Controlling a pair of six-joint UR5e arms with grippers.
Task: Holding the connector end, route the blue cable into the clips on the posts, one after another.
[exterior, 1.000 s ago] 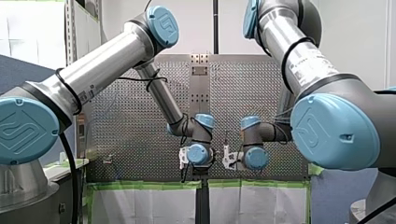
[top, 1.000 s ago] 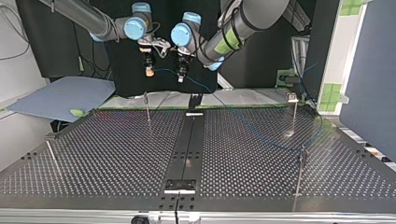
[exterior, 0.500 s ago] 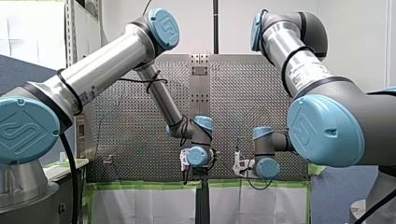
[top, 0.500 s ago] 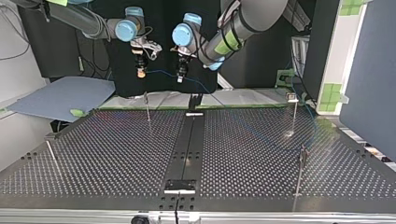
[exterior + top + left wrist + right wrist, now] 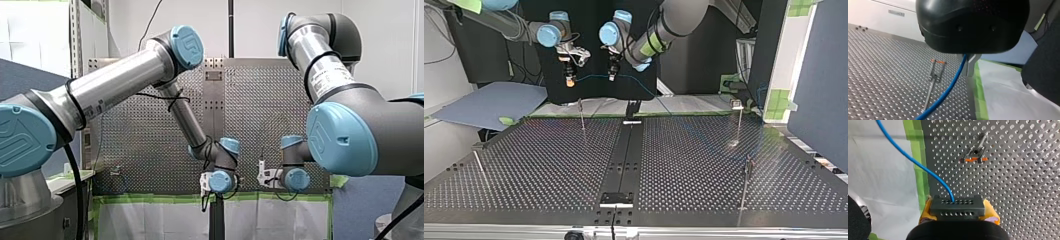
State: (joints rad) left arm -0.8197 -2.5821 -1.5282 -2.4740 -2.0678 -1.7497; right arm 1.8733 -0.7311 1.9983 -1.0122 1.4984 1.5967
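In the right wrist view my right gripper [image 5: 958, 205] is shut on the black connector [image 5: 958, 210] between its yellow pads [image 5: 925, 210]. The blue cable [image 5: 915, 162] leaves the connector and runs away over the green tape. My left gripper [image 5: 967, 58] is shut on the blue cable [image 5: 948, 90], which hangs down from its fingers. In the top view both grippers hover above the table's far edge, my right gripper [image 5: 569, 80] to the left of my left gripper [image 5: 612, 75], with the cable [image 5: 591, 76] stretched between them. A clip post [image 5: 581, 114] stands below them.
More thin posts stand on the perforated table [image 5: 549, 165]: one at the far right [image 5: 739, 121], one at the near right [image 5: 746, 186], one leaning at the near left [image 5: 479, 167]. A black rail [image 5: 624, 155] runs down the middle. A blue sheet [image 5: 489, 102] lies beyond the far left corner.
Both arms have moved toward the top view's left with the cable, my right gripper further, so they stand wider apart. The cable between them now runs nearly level.
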